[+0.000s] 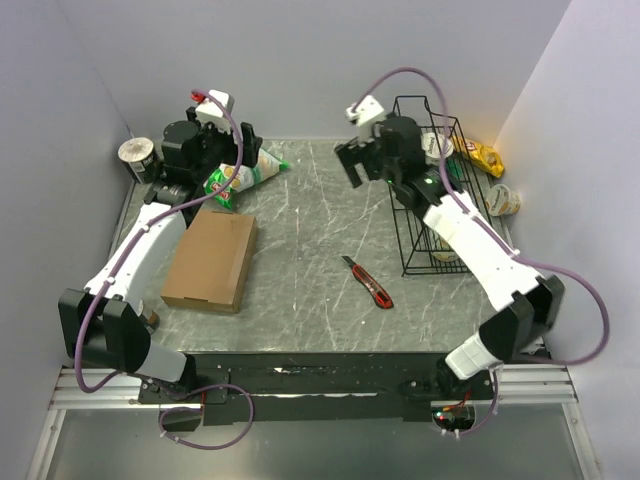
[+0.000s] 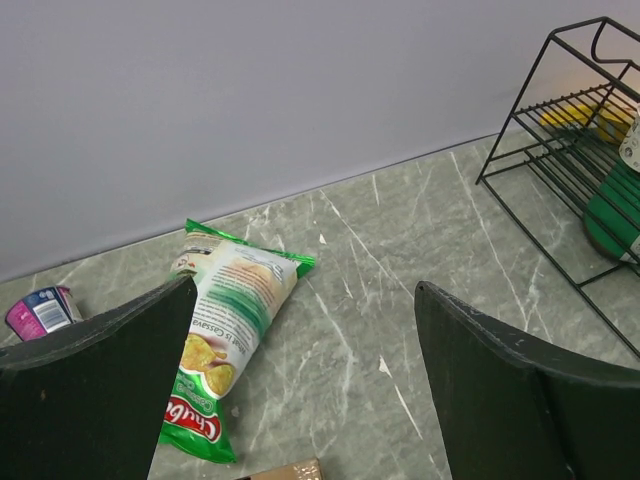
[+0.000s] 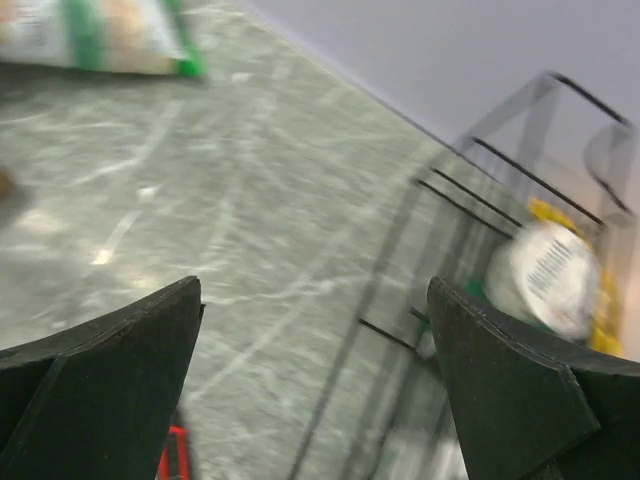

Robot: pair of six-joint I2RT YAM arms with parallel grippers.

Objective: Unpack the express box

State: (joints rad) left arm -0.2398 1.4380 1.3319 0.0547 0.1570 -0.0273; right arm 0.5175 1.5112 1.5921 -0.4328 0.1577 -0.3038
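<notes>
— Left gripper (image 1: pixel 242 134) first: how does it stand?

— Spread wide and holding nothing. It hangs over the back left of the tabletop (image 1: pixel 310 220), above a green-and-white snack bag (image 1: pixel 245 172).

— And the box?

— The cardboard box (image 1: pixel 210 260) lies flat and closed on the left side, just on the near side of that gripper, toward the arm bases. The left wrist view catches only a sliver of its edge (image 2: pixel 285 470) at the bottom, below the fingers. Its long axis runs roughly near to far, tilted a little, alongside the left forearm.

— Where is the right gripper (image 1: pixel 355 160)?

— Also spread and empty, up at the back by the wire rack (image 1: pixel 430 200), well apart from the box, with open tabletop between them.

— So which arm is nearer?

— The left, clearly. It would probably have to draw back toward its base and come down on the far edge of the box.

— Anything else in play?

— A red box cutter (image 1: pixel 368 282) lies between the box and the rack, nearer the right arm. It may be wanted if the flaps are taped, but the pictures do not show any tape.
</notes>
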